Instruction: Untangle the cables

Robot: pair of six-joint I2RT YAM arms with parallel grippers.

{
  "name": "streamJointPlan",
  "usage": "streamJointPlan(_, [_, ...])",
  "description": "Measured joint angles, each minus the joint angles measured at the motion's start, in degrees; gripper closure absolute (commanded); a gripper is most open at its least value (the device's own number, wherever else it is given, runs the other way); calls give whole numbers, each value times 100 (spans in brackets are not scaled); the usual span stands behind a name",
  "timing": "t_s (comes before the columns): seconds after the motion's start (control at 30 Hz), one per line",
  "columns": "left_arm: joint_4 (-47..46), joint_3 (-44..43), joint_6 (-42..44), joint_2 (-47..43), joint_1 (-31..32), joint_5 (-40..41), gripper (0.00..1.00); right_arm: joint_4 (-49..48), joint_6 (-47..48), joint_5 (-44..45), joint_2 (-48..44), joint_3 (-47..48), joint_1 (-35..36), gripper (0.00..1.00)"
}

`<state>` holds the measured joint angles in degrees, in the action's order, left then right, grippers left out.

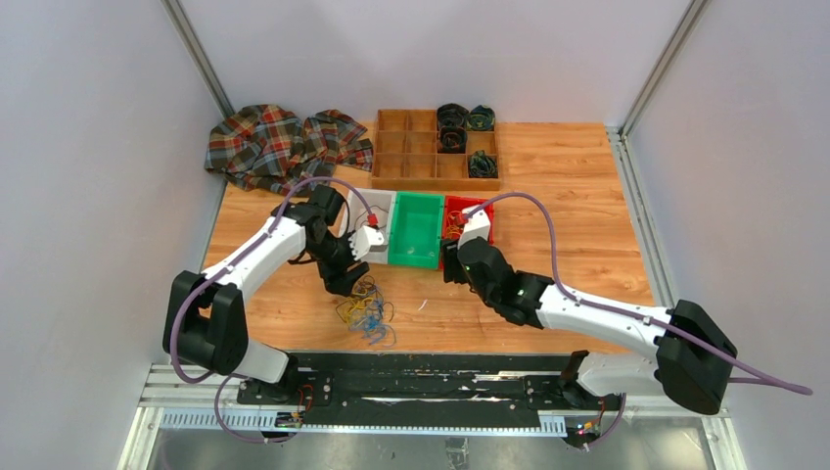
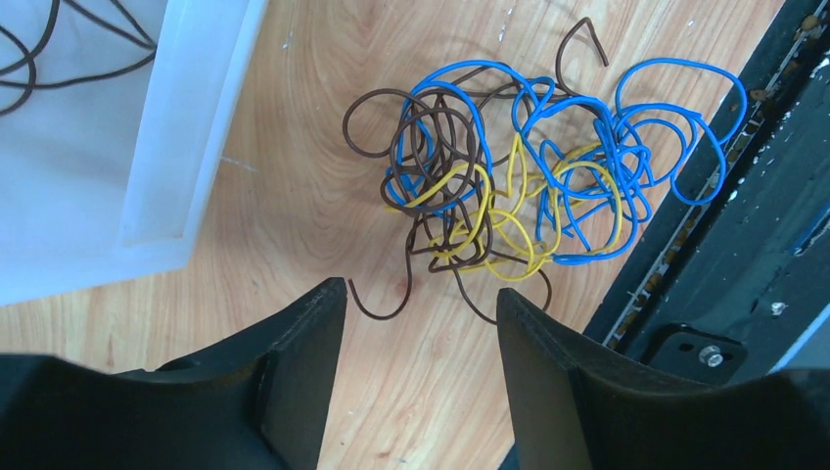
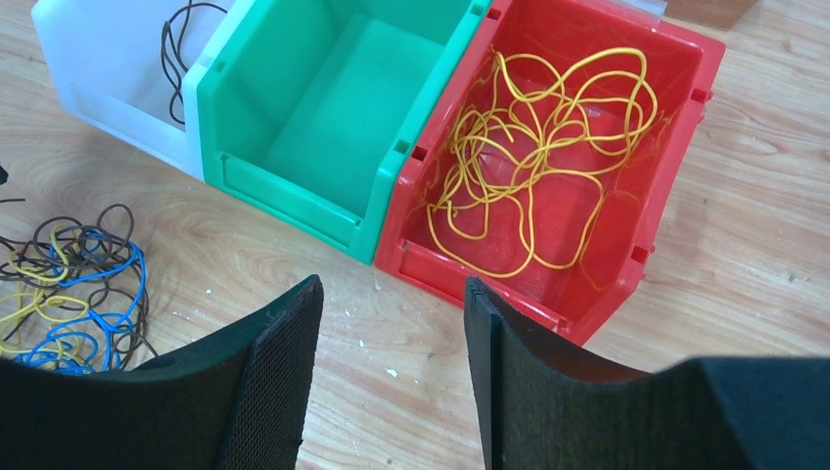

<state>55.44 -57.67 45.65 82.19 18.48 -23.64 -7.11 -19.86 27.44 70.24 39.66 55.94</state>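
Figure: a robotics laboratory work cell. The left arm (image 1: 259, 255) and the right arm (image 1: 597, 313), both white and black, are bolted to a black rail (image 1: 421, 387) at the near edge of a wooden tabletop (image 1: 587, 255), which is boxed in by plain pale wall panels (image 1: 88, 147) set in metal framing posts (image 1: 201, 54). The props look staged rather than domestic (a white bin (image 3: 108, 88), a green bin (image 1: 416, 230) and a red bin (image 3: 675, 117) in a row, a wooden divided tray (image 1: 411, 147), a plaid cloth (image 1: 279, 142)), and purple hoses (image 1: 553, 250) run along the arms.
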Motion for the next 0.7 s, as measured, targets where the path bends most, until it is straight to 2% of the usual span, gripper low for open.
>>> streamJointPlan(0.17, [-232, 155, 164, 4, -2, -166, 48, -17, -68, 24, -120, -170, 4, 51])
streamJointPlan(0.3, [-341, 264, 299, 20, -2, -293, 62, -17, -138, 61, -125, -177, 7, 54])
streamJointPlan(0.43, [-420, 350, 356, 127, -2, -378, 69, -15, -179, 81, -125, -179, 7, 57])
streamJointPlan(0.6, [-439, 402, 341, 153, -2, -463, 95, -13, -190, 114, -138, -179, 7, 61])
streamJointPlan(0.63, [-448, 402, 332, 153, -2, -474, 99, -13, -190, 114, -146, -179, 7, 61])
streamJointPlan(0.7, [-452, 400, 256, 120, -2, -476, 99, -13, -192, 114, -168, -179, 7, 61])
